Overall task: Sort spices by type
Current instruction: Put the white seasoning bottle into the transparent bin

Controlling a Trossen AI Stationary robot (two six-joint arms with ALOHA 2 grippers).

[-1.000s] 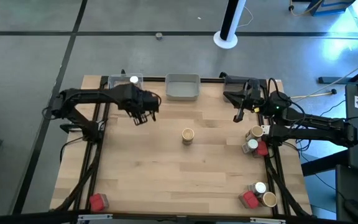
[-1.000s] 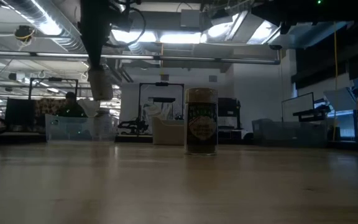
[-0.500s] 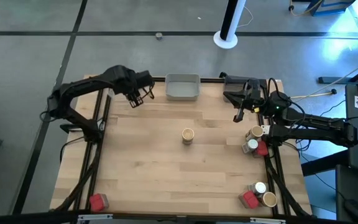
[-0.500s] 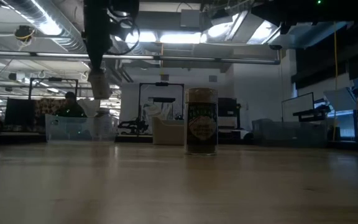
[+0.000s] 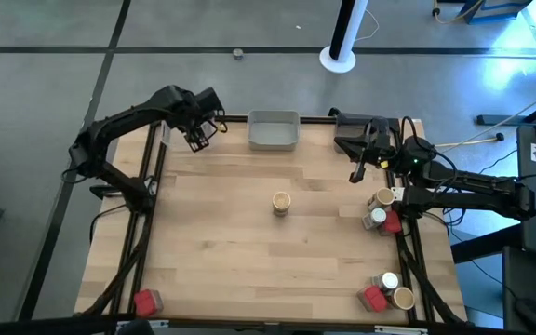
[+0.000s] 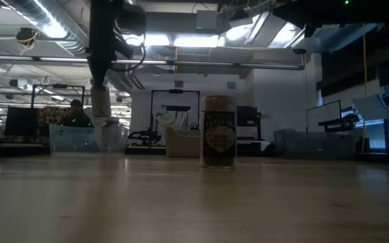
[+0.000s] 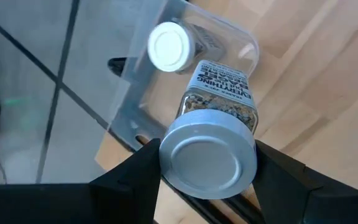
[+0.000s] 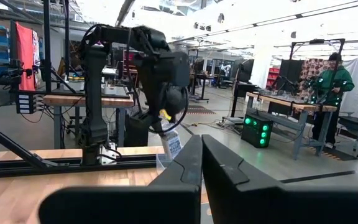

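Observation:
My left gripper hangs over the clear tray at the table's far left corner, shut on a white-capped jar. This jar also shows in the low view, below the arm. A second white-capped jar stands upright in the clear tray. A tan jar stands upright mid-table. My right gripper waits near the far right, shut on nothing. My left gripper holds the white-capped jar at its cap end, pinched between the two fingers, one on each side. The fingers come from above, pointing down. The jar hangs below them, lifted clear over the clear tray.
A grey tray sits at the far edge's middle and a dark tray at far right. Jars and a red packet cluster at the right edge and the near right corner. A red packet lies near left.
My left gripper has carried the white-capped jar from over the table toward the far left corner. It now hangs over the clear tray, still shut on the jar. The right arm has kept still.

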